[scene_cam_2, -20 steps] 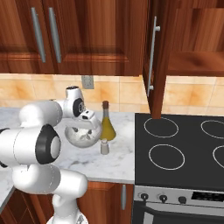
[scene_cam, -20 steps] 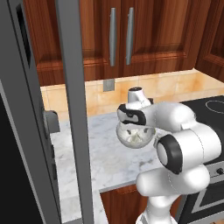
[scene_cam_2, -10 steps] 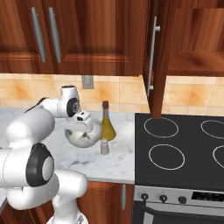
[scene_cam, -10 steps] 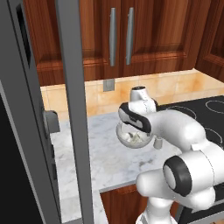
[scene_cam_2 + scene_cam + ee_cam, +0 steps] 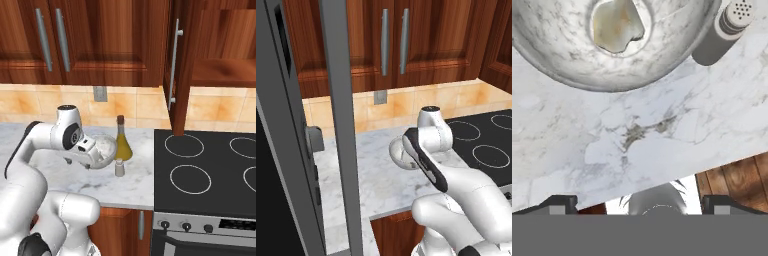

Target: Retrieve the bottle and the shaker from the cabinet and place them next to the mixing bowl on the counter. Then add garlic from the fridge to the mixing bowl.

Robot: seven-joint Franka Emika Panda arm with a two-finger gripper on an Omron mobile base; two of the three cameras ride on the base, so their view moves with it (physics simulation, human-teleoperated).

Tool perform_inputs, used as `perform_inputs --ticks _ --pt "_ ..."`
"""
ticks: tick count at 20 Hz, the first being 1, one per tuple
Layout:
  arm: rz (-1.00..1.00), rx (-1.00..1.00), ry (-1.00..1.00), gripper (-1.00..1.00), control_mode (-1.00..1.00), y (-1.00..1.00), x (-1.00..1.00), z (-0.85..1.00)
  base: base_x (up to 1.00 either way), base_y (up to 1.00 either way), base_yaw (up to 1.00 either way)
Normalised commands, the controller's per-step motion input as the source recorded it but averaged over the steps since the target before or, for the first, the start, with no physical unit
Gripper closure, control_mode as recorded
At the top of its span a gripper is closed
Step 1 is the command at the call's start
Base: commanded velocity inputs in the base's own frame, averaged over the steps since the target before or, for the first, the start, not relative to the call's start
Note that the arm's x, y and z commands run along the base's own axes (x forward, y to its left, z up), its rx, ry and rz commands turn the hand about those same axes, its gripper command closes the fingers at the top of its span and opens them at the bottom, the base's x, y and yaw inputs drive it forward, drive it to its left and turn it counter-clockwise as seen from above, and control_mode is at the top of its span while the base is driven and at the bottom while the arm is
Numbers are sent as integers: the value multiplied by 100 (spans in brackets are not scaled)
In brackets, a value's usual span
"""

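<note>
Gripper hangs above the counter front edge, jaws spread wide, nothing between them. The garlic sits in the mixing bowl — pale, lumpy, yellowish-white against the speckled inside. Bottle and shaker stand just beside the bowl on its stove side, so by my read all three placements look done and the task is near its end. Handling, as judgement: garlic should be light and firm with a papery skin, irregular shape, best pinched across its widest part if it needs moving; it could roll off the pads. The bowl is rigid metal with a smooth curved wall, likely to skid on the polished marbled stone if nudged. The shaker is a small smooth cylinder with a perforated cap, easy to tip — grip mid-body. The bottle has a wide cone body and a thin dark neck, probably glass and slippery; hold the lower body, not the neck. Cabinet door stands open above the stove.
</note>
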Motion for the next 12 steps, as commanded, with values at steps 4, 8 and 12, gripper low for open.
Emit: perform_inputs --ticks 4,8,12 --pt "0 0 0 -100 -100 -35 -17 3 0 0 0" --pt "-1 0 0 -100 -100 -53 0 0 0 0 0" --pt "-1 0 0 -100 -100 -51 0 0 0 0 0"
